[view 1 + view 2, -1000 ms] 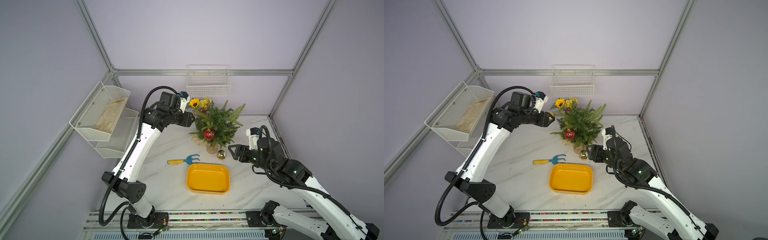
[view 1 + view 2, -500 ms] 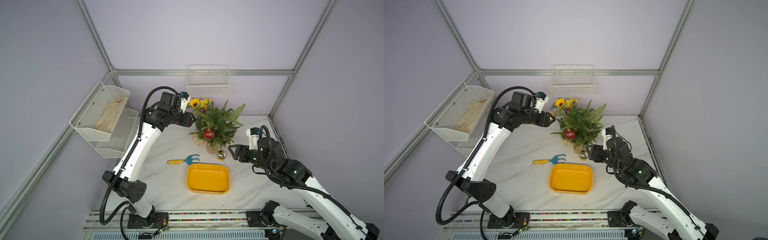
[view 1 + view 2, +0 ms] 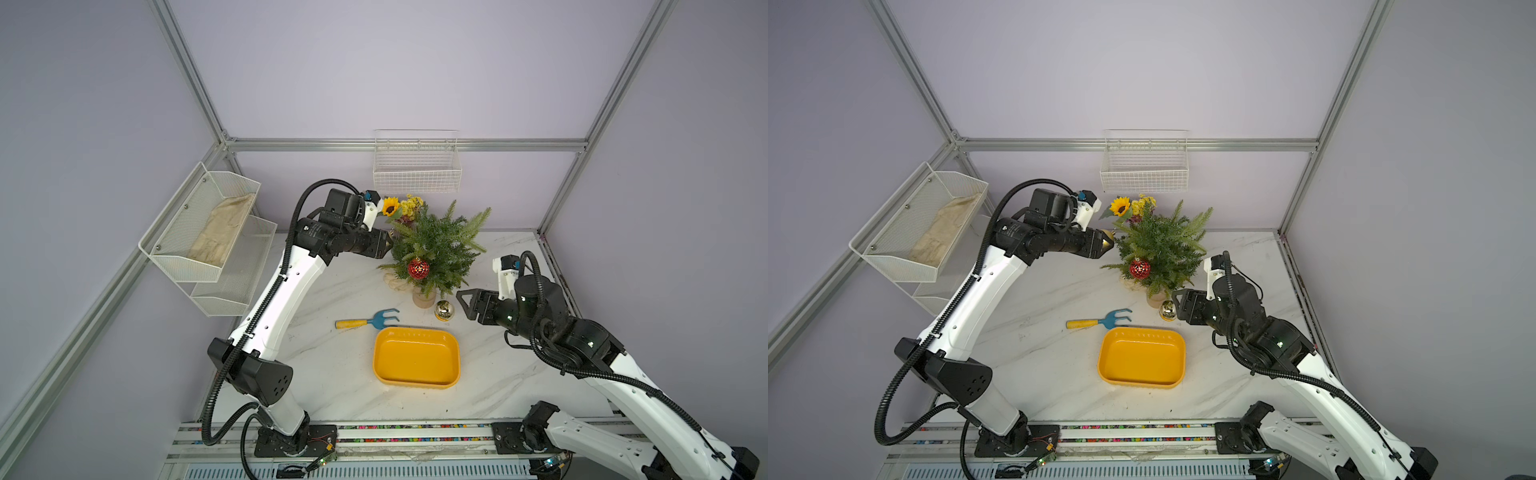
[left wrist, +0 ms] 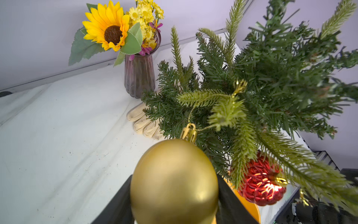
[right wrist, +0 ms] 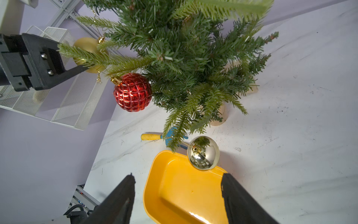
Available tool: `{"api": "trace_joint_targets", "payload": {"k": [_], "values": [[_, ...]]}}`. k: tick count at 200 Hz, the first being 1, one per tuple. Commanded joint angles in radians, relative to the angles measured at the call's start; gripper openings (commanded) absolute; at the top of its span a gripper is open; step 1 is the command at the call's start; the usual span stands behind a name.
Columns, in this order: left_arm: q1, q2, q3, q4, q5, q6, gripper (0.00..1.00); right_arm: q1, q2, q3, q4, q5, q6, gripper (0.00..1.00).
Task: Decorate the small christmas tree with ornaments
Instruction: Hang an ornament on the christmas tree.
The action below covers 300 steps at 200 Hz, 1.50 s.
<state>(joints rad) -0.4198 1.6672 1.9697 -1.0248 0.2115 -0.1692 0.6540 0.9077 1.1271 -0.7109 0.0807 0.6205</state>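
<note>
Your left gripper [image 4: 174, 211] is clamped on a matte gold round bauble [image 4: 174, 180], one black finger on each side. Just past those fingertips the bauble's gold thread drapes over a pale branch tip of the small green artificial pine tree [image 3: 436, 245], upright on its pale wooden stump. A red faceted mirror-mosaic bauble [image 5: 132, 92] hangs from a branch just below that grip.

Your right gripper [image 5: 178, 176] is spread wide and holds nothing. A shiny mirror-gold bauble [image 5: 203, 153] is just ahead of its fingertips, touching neither. It hangs from a branch of the tree.

Beneath the right fingers lies a yellow rounded plastic tray [image 3: 415, 357], with a blue hand rake with yellow handle [image 3: 368, 321] just beyond. Beyond the left fingers are a purple ribbed glass vase of sunflowers [image 4: 139, 75] and a beige glove [image 4: 143, 122].

Everything sits on a white veined marble tabletop [image 3: 332, 386] enclosed by lilac walls with aluminium framing. A white wire basket [image 3: 417, 170] hangs on the back wall and a two-tier white mesh shelf [image 3: 239, 286] on the left arm's side.
</note>
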Motion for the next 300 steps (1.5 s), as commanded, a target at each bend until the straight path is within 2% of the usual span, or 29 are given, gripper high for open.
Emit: {"api": "trace_joint_targets", "payload": {"k": [1, 60, 86, 110, 140, 172, 199, 253, 276, 300], "values": [[0.006, -0.029, -0.041, 0.045, 0.024, -0.012, 0.42, -0.005, -0.003, -0.004, -0.009, 0.002, 0.007, 0.73], [0.006, -0.024, -0.060, 0.053, 0.044, -0.020, 0.45, -0.005, 0.000, 0.003, -0.010, 0.001, 0.002, 0.73], [0.006, -0.031, -0.061, 0.056, 0.042, -0.024, 0.63, -0.005, 0.001, 0.003, -0.008, 0.001, -0.001, 0.73], [0.006, -0.041, -0.066, 0.057, 0.025, -0.024, 0.73, -0.005, 0.004, 0.003, -0.008, 0.006, -0.003, 0.73], [0.006, -0.057, -0.083, 0.059, 0.014, -0.023, 0.75, -0.005, 0.004, 0.004, -0.011, 0.037, -0.016, 0.73], [0.009, -0.096, -0.129, 0.072, -0.052, -0.024, 0.75, -0.010, 0.025, 0.025, -0.028, 0.108, -0.051, 0.73], [0.024, -0.168, -0.230, 0.127, -0.119, -0.038, 0.77, -0.031, 0.054, 0.035, -0.026, 0.169, -0.086, 0.75], [0.085, -0.370, -0.544, 0.312, -0.314, -0.108, 1.00, -0.159, 0.156, 0.065, 0.010, 0.249, -0.180, 0.86], [0.108, -0.414, -0.684, 0.382, -0.413, -0.148, 1.00, -0.251, 0.186, 0.036, 0.086, 0.235, -0.214, 0.97], [0.145, -0.441, -0.840, 0.479, -0.444, -0.200, 1.00, -0.353, 0.209, -0.020, 0.183, 0.207, -0.220, 0.97]]}}
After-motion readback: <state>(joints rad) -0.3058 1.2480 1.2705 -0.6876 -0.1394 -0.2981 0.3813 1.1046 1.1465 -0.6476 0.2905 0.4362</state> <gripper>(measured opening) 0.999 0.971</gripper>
